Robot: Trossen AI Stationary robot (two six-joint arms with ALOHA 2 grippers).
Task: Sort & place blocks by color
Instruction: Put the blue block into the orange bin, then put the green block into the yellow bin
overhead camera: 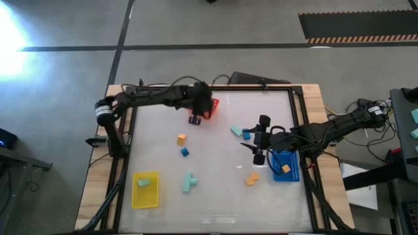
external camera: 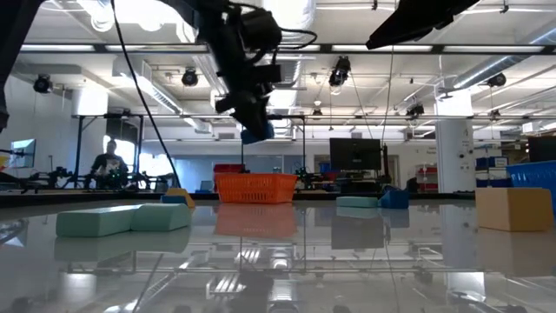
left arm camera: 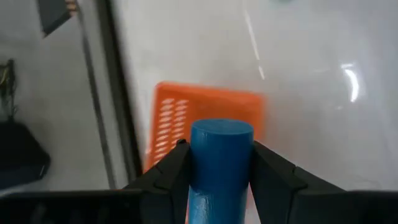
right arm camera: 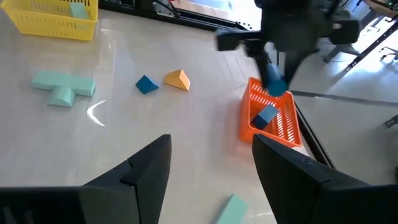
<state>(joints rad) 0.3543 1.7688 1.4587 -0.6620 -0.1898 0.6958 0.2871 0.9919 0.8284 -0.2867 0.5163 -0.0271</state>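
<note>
My left gripper (overhead camera: 196, 118) hangs over the near edge of the orange tray (overhead camera: 209, 108) at the table's far side, shut on a blue cylinder block (left arm camera: 221, 155). A blue block (right arm camera: 267, 116) lies inside the orange tray (right arm camera: 273, 121). My right gripper (right arm camera: 211, 180) is open and hovers right of centre, beside the blue tray (overhead camera: 285, 166). That tray holds an orange block (overhead camera: 285, 168). Loose blocks lie flat on the table: orange (overhead camera: 181, 139), blue (overhead camera: 185, 152), a mint T-shape (overhead camera: 189, 181), mint (overhead camera: 236, 130), blue (overhead camera: 246, 135) and orange ones (overhead camera: 251, 177). My left gripper pinches the blue cylinder block by its curved sides (left arm camera: 199, 162) between the two fingers (left arm camera: 171, 171), which point down from above. The block's round end (left arm camera: 222, 129) sticks out past the fingertips. It is lifted clear above the orange tray (external camera: 254, 186).
The yellow tray (overhead camera: 145, 189) near the table's left near corner holds a mint block (overhead camera: 144, 183). A dark frame rail (overhead camera: 297, 117) runs around the table top. A person (external camera: 109, 165) stands in the room far behind the table.
</note>
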